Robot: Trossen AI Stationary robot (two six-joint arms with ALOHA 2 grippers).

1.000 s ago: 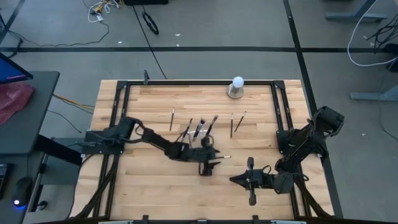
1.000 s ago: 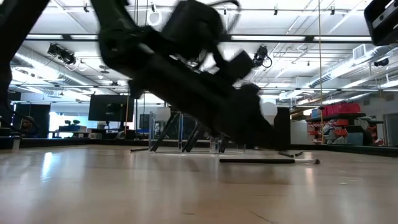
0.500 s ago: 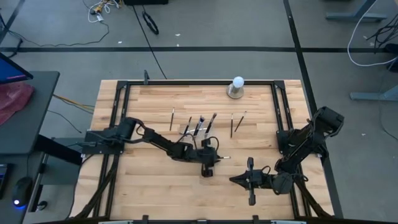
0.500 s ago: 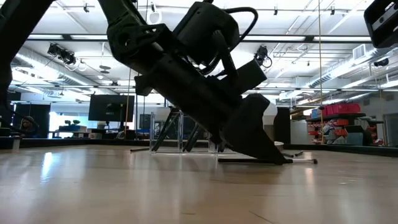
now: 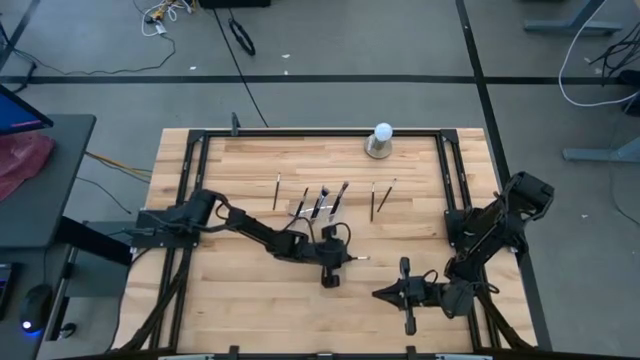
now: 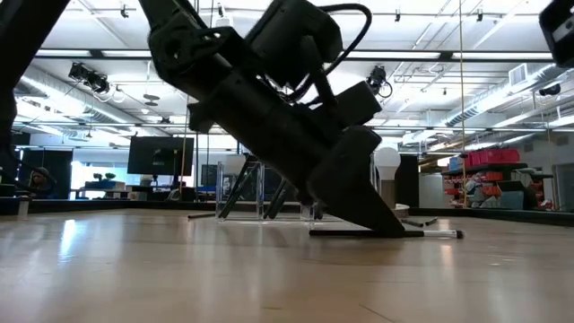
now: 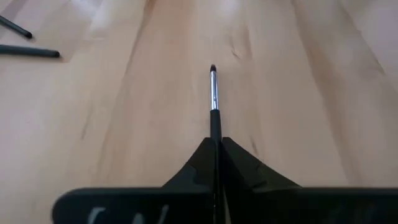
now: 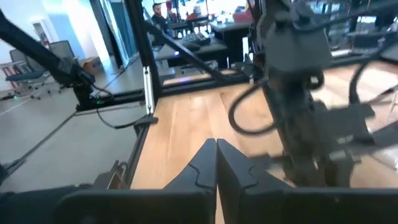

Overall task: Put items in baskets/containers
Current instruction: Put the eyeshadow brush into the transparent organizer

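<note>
Left end effector (image 7: pixel 216 144) clenches one brush (image 7: pixel 214 93) lying on the table (image 7: pixel 124 124), tip protruding ahead.

The table (image 5: pixel 250 290) is pale honey wood with a fine plank grain, framed by black rails (image 5: pixel 300 132). Both arms are black, as are the left gripper (image 7: pixel 216 146) and right gripper (image 8: pixel 216 149). The brush (image 7: pixel 214 102) has a black handle, a silvery ferrule and a dark tip. The holder (image 5: pixel 318 210) looks clear, though that is hard to judge. The ball (image 5: pixel 382 131) is white on a grey base (image 5: pixel 378 150). The floor (image 5: pixel 330 45) is grey with black lines.
</note>
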